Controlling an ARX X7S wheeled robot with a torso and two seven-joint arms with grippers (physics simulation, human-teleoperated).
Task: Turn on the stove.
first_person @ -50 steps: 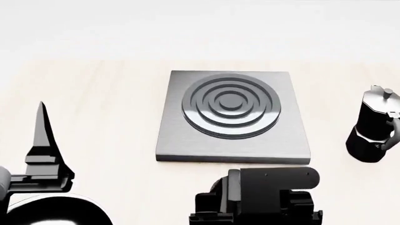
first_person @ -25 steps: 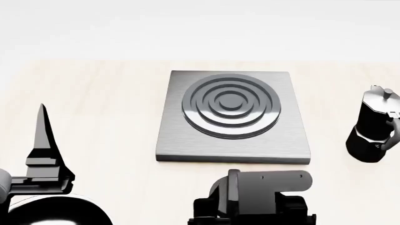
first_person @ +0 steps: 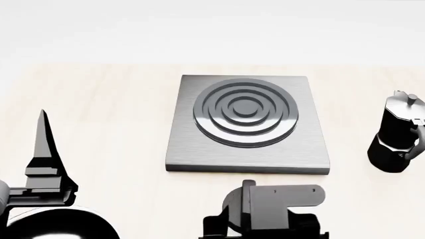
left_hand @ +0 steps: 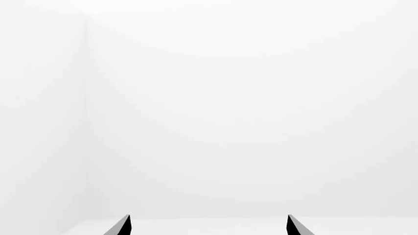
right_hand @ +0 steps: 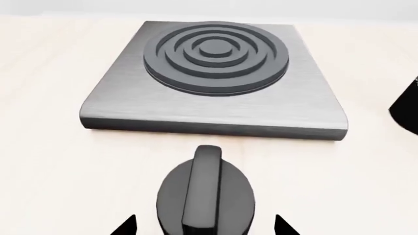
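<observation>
The stove is a square brushed-grey plate (first_person: 199,149) with a raised ringed burner (first_person: 246,112), in the middle of the pale wood table. In the right wrist view the plate (right_hand: 216,110) and burner (right_hand: 216,51) lie just beyond the black finned knob (right_hand: 205,193), which stands on the table at the plate's near edge. My right gripper (right_hand: 203,228) is open, with one fingertip on each side of the knob and a gap on both sides. In the head view its wrist housing (first_person: 282,199) hides part of the knob. My left gripper (left_hand: 207,228) is open and empty, pointing at a white wall; it also shows in the head view (first_person: 44,139).
A tall black-and-silver moka pot (first_person: 396,133) stands on the table to the right of the stove; its edge shows in the right wrist view (right_hand: 406,107). A round black shape (first_person: 63,228) sits at the lower left corner under my left arm.
My right gripper has shifted only a little in the head view, and is still over the knob. The left arm has barely moved.
</observation>
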